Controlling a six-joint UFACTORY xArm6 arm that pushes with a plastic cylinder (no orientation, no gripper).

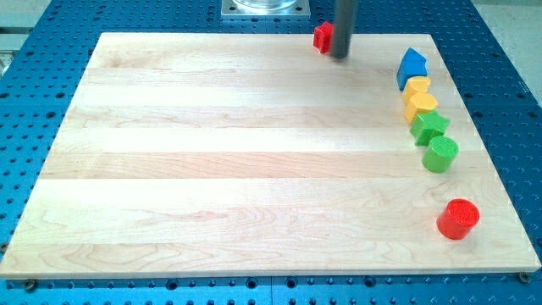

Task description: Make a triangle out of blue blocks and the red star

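A small red block (322, 36), probably the red star, lies at the top edge of the wooden board (212, 152), partly hidden by the rod. My tip (340, 56) stands just right of it, touching or nearly touching. Two blue blocks (412, 67), touching each other, sit at the upper right, at the top of a column of blocks. No third blue block shows.
Below the blue blocks run a yellow block (417, 85), a yellow heart-like block (420, 105), a green star-like block (430, 128) and a green cylinder (440, 154). A red cylinder (458, 219) stands alone at the lower right. A blue perforated table surrounds the board.
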